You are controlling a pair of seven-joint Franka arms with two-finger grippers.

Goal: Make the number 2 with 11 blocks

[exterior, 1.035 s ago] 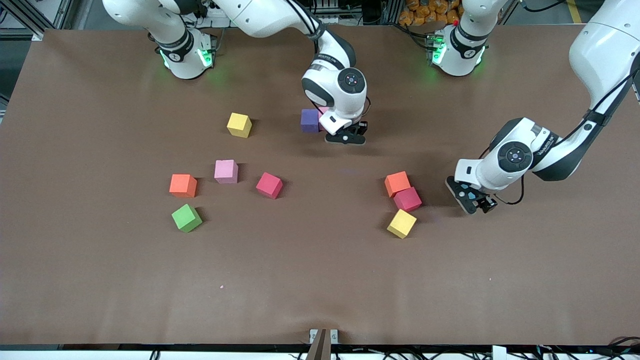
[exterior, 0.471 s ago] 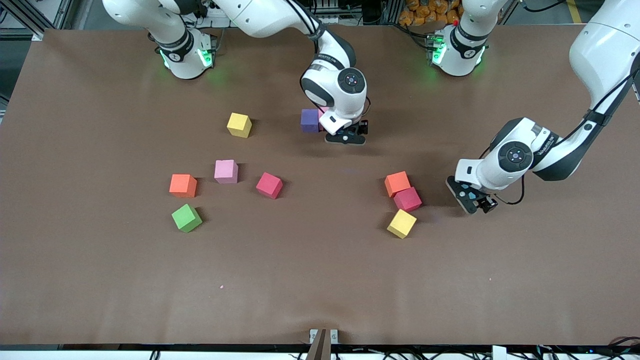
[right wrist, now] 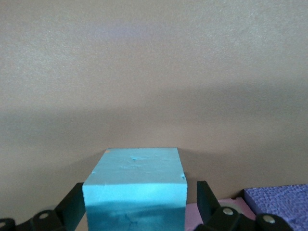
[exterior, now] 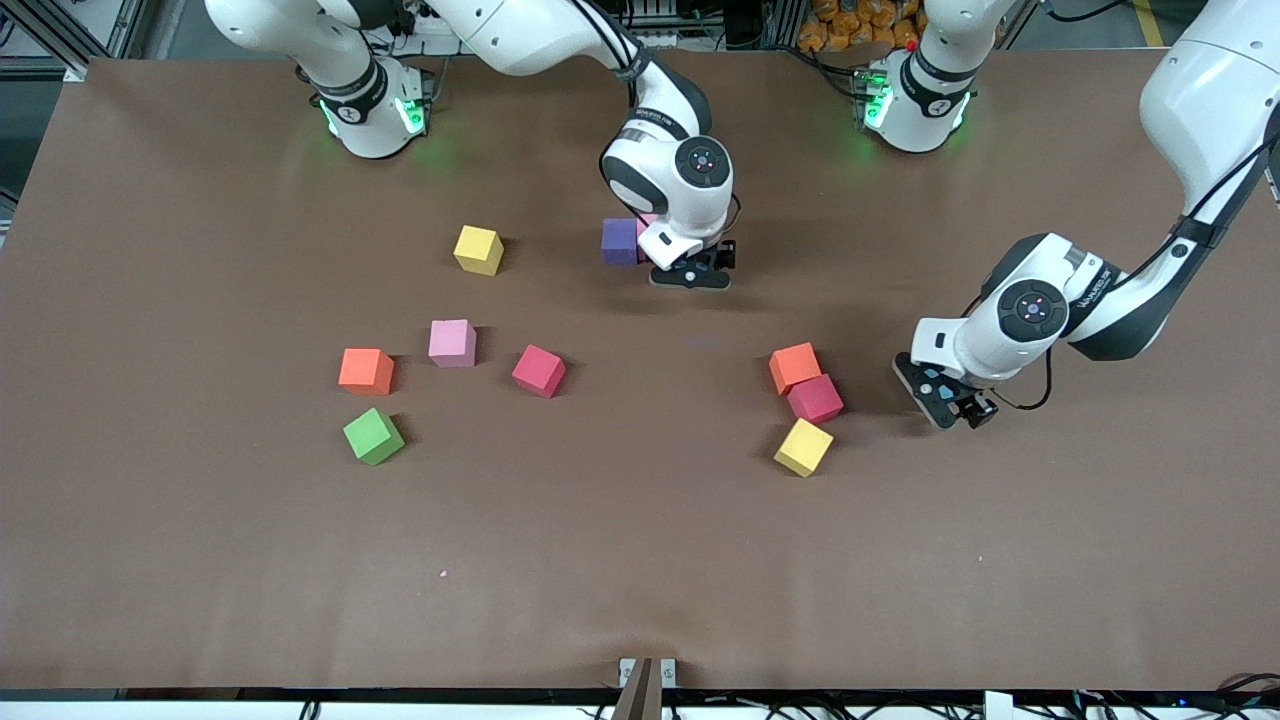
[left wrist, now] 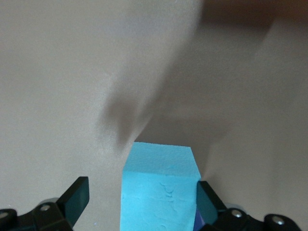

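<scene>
Near the table's middle, toward the robots' bases: right gripper (right wrist: 137,202), fingers spread either side of a light blue block (right wrist: 135,185) with small gaps, released; purple block (exterior: 619,241) and a pink block (right wrist: 226,207) just beside it. Left gripper (left wrist: 139,204) toward the left arm's end, fingers spread around a second light blue block (left wrist: 161,190), one finger touching it. Loose on the table (exterior: 640,560): two orange, two crimson, one pink, one green, two yellow. No digit formed yet.

The table (exterior: 640,560) wears a matt brown cover, smooth as paper. The blocks (exterior: 453,343) look like matt foam, faintly pitted; the light blue block (right wrist: 134,190) shows small dents. The arms (exterior: 690,175) are glossy white plastic.
</scene>
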